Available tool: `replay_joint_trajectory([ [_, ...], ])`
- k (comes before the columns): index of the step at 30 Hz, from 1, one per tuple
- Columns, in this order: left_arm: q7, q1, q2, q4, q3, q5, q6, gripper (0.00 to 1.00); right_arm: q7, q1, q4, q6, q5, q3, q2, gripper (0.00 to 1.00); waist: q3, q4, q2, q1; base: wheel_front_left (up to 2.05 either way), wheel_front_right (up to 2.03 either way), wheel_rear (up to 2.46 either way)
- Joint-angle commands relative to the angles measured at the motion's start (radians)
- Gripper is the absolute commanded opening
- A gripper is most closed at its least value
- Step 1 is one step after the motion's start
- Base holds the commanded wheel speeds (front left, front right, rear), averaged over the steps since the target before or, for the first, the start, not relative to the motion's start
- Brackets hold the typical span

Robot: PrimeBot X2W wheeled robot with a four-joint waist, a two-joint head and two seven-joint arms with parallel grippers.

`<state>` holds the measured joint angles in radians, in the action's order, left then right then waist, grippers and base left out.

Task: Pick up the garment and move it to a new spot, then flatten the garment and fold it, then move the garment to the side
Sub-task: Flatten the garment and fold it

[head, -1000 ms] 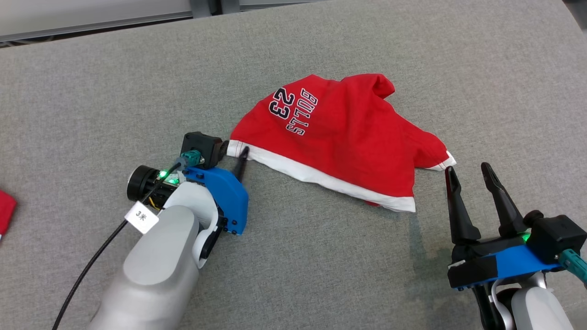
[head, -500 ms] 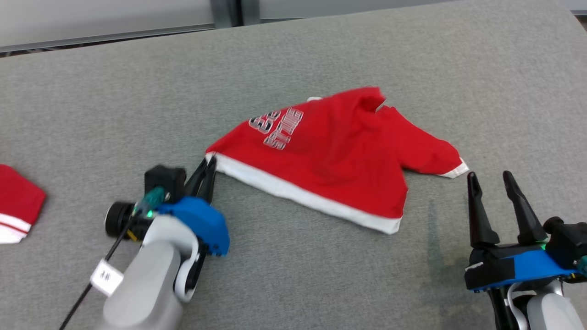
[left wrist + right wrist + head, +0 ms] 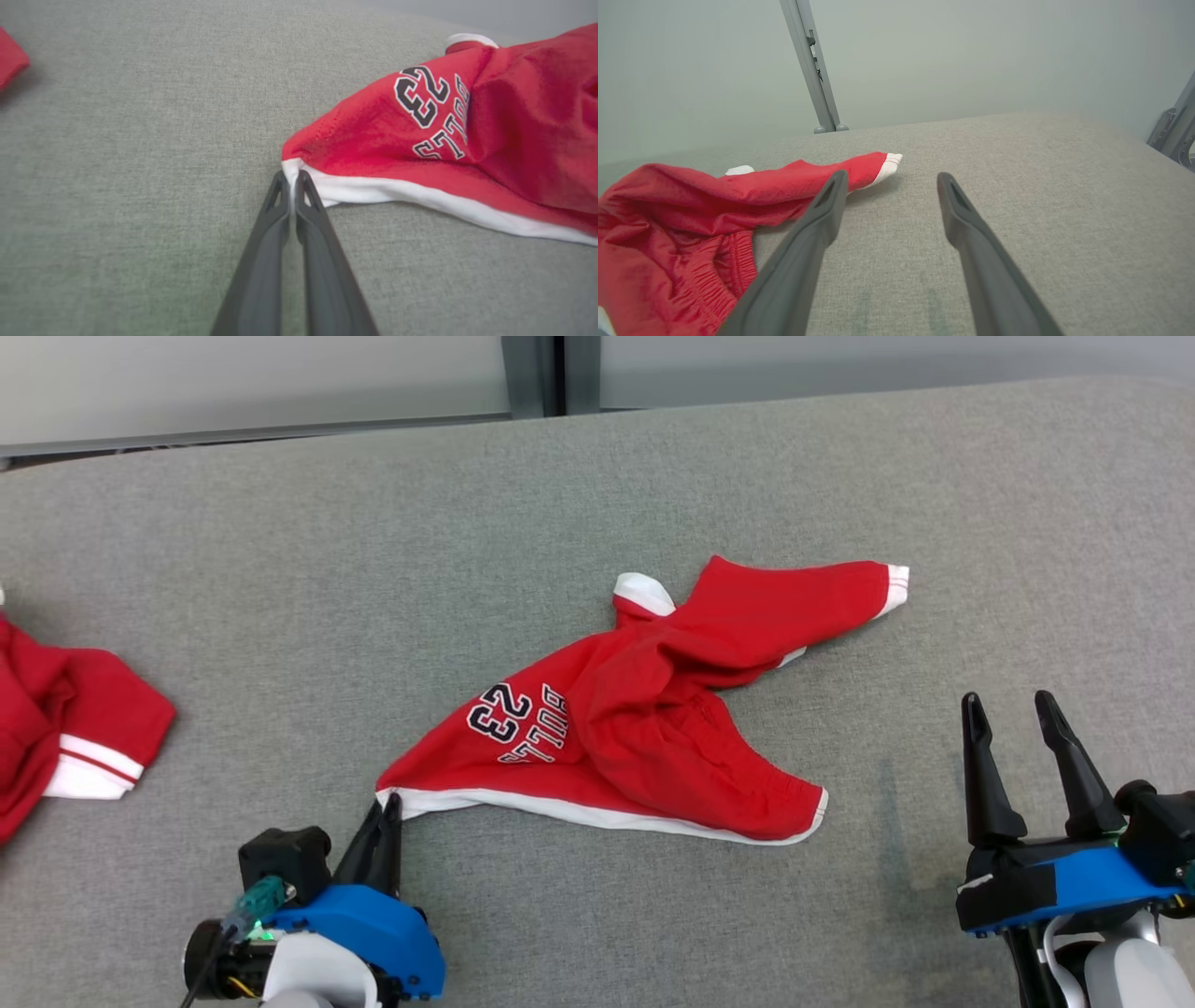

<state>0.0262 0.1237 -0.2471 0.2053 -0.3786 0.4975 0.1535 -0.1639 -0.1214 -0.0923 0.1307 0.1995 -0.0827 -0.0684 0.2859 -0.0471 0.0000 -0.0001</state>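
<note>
I had the left gripper (image 3: 387, 803) pinching only the garment (image 3: 644, 728) hem's white corner, lower left; it could slip. The right gripper (image 3: 1018, 709) stood spread, empty.

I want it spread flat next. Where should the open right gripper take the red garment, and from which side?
Probably the red garment's free white-hemmed corner, the part nearest the right gripper, approached from the robot's right. The left gripper pinches the hem's other end, so pulling the two apart should stretch that edge straight.
</note>
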Motion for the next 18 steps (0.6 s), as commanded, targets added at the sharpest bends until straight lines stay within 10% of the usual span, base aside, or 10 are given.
replay_joint_trajectory([
  [1,-0.004,-0.016,-0.001,-0.026,-0.005,0.000,0.008,1.00,0.003,0.011,0.008,0.000,-0.008,0.003,-0.011,1.00,-0.010,0.006,0.0000,0.0001,0.00,0.00,0.00],
  [18,-0.260,0.022,-0.022,-0.099,0.040,-0.110,0.058,1.00,0.061,0.059,0.087,0.000,-0.038,0.043,-0.027,1.00,-0.095,0.021,0.0000,0.0001,0.00,0.00,0.00],
])
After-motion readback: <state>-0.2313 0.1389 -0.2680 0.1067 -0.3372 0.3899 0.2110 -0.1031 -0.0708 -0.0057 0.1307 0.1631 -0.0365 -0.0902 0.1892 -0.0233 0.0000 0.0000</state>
